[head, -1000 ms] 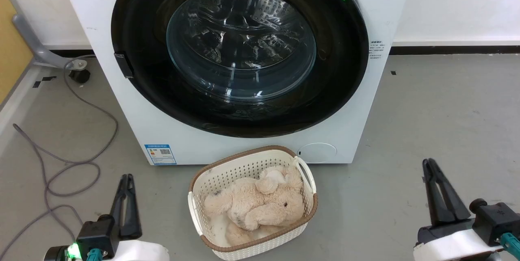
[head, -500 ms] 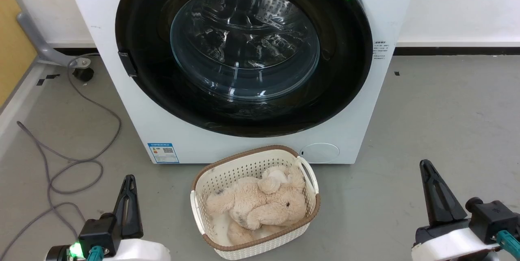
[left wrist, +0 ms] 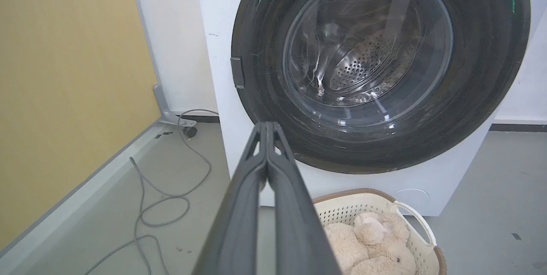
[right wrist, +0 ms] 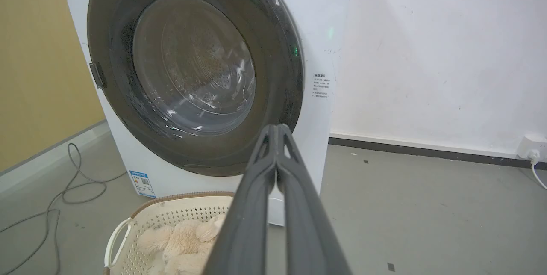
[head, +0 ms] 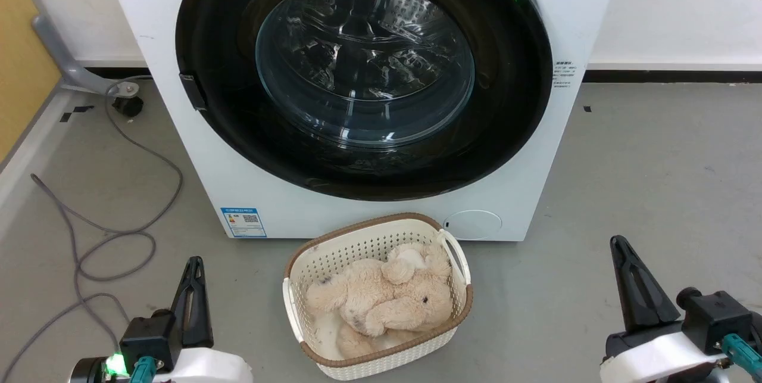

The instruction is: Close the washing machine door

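The washing machine door [head: 226, 109] lies flat against the front of the washing machine [head: 196, 186], far centre, its black rim reaching nearly to the white cabinet's left and right edges. Right of the machine, grey floor [head: 643, 156] runs open to the far wall [head: 673, 8]. The left is tighter: a yellow panel [head: 21, 67] edges the floor, a grey cable [head: 89, 240] loops across it, and a castor [head: 126, 107] stands by the machine's far left corner. A cream basket [head: 333, 252] holding a plush toy [head: 381, 302] stands just before the machine's base (squarely between the two arms). The left gripper [head: 193, 264], near left, and the right gripper [head: 616, 244], near right, each have fingers pressed together, empty, well apart from the door.
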### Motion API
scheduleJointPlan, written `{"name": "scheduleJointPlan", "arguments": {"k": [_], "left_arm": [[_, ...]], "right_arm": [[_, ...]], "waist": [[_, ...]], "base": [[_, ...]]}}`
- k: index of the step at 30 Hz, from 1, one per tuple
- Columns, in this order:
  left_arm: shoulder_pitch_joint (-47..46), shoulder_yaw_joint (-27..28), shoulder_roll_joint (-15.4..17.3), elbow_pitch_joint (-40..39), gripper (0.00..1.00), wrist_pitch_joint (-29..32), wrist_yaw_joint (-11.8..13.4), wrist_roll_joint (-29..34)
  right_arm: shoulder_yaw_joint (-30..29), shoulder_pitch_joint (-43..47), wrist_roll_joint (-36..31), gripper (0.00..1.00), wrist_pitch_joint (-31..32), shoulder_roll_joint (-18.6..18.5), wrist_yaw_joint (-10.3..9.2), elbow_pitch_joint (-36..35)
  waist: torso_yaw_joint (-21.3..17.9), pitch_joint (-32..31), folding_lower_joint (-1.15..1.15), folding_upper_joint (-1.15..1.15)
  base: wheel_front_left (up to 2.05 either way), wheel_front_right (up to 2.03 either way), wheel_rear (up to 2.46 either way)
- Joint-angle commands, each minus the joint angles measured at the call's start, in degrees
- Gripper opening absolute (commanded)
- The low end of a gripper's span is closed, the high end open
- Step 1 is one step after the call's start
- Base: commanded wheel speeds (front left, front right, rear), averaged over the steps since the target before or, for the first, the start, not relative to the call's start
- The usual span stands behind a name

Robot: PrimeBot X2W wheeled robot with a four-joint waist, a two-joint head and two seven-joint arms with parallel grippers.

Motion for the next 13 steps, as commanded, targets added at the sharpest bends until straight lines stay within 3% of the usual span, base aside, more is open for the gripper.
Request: {"name": "scheduleJointPlan", "arguments": {"k": [1, 13], "left_arm": [[-0.49, -0.16, -0.09, -0.39, 0.0, 0.55, -0.32, 0.34], [-0.73, -0.4, -0.16, -0.71, 0.0, 1.95, -0.78, 0.64]], "right_arm": [[0.16, 0.01, -0.35, 0.0, 0.54, 0.08, -0.01, -0.39], [0.58, 0.02, -0.55, 0.0, 1.96, 0.11, -0.02, -0.74]], "waist": [[0.09, 0.01, 0.0, 0.0], [0.62, 0.06, 0.0, 0.0]], "base": [[0.0, 0.0, 0.0], [0.0, 0.0, 0.0]]}}
